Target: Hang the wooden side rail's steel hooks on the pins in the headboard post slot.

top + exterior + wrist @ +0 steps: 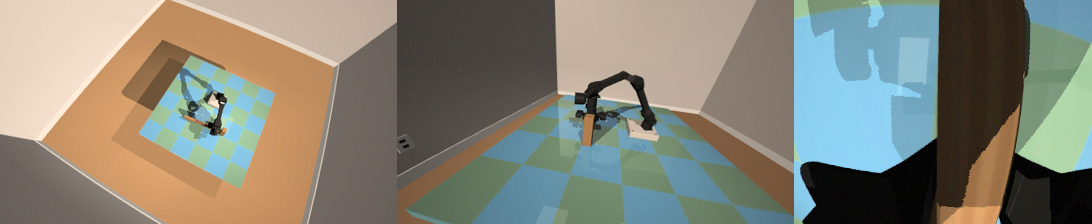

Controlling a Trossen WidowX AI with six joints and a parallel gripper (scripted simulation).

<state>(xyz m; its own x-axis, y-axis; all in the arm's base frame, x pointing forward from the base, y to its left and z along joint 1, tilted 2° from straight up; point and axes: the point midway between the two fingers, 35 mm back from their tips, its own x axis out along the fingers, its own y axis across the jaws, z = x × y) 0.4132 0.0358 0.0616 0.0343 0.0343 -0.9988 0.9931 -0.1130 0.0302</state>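
Passage on the side of the post [224, 131] [588, 130] away from the claw [213, 128] [591, 116] [970, 182] is open. Beside the post, the claw and the rail [192, 119] [979, 100] gripped in it obstruct the opposite side. The arm's base plate [212, 100] [634, 131] stands well apart from the post.
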